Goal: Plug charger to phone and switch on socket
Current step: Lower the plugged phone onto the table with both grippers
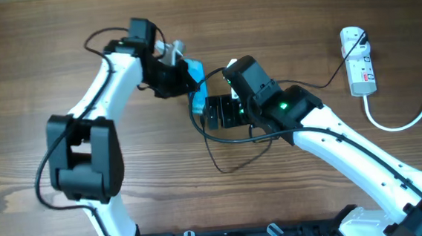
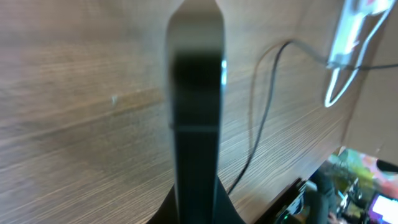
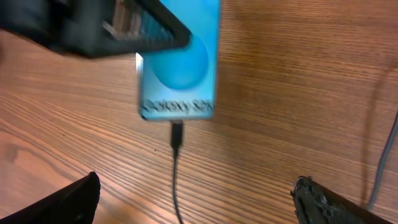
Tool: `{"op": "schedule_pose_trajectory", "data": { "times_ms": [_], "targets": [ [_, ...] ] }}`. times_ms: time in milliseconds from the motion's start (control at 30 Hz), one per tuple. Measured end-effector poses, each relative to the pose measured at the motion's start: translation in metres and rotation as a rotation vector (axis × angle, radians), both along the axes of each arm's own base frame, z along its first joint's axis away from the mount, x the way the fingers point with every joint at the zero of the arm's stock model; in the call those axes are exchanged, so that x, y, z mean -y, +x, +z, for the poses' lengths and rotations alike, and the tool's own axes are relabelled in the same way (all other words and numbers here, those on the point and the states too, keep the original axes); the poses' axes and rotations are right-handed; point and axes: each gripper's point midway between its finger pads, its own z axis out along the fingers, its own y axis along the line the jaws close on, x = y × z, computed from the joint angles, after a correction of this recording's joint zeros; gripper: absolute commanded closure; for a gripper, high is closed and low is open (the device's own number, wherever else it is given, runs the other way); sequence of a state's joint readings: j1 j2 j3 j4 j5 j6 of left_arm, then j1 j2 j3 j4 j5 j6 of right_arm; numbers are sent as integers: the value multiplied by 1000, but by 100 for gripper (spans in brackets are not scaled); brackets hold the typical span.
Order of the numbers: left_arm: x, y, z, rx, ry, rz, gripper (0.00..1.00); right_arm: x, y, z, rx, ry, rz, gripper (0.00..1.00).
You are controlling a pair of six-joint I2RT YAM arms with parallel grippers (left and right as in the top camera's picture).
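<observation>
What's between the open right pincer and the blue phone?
In the right wrist view, only the charger crosses the wooden table between the right pincer and the phone, its plug at the phone's lettered end.

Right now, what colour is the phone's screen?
Bright teal-blue; the phone shows best in the right wrist view.
</observation>
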State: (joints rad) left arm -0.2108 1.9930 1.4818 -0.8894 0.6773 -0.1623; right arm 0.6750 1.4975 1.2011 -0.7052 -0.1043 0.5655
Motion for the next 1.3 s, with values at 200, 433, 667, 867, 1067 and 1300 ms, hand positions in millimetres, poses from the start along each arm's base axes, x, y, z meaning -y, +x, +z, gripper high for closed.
{"op": "schedule_pose_trajectory", "data": {
  "times_ms": [200, 433, 667, 867, 1067, 1300],
  "targets": [
    [24, -14, -35, -55, 17, -64, 92, 2, -3, -2, -25, -1, -25, 0],
    [31, -18, -54, -86, 26, -83, 90, 2, -3, -2, -35, 7, -43, 0],
    [32, -15, -54, -69, 23, -83, 86, 4, -5, -4, -47, 2, -50, 0],
    [29, -14, -56, -64, 43, -80, 86, 6, -7, -6, -57, -7, -50, 0],
    [26, -13, -58, -59, 65, -77, 84, 7, -9, -7, -67, -15, -50, 0],
    [24, -13, -60, -60, 80, -72, 77, 8, -10, -8, -69, -17, -50, 1]
  ]
}}
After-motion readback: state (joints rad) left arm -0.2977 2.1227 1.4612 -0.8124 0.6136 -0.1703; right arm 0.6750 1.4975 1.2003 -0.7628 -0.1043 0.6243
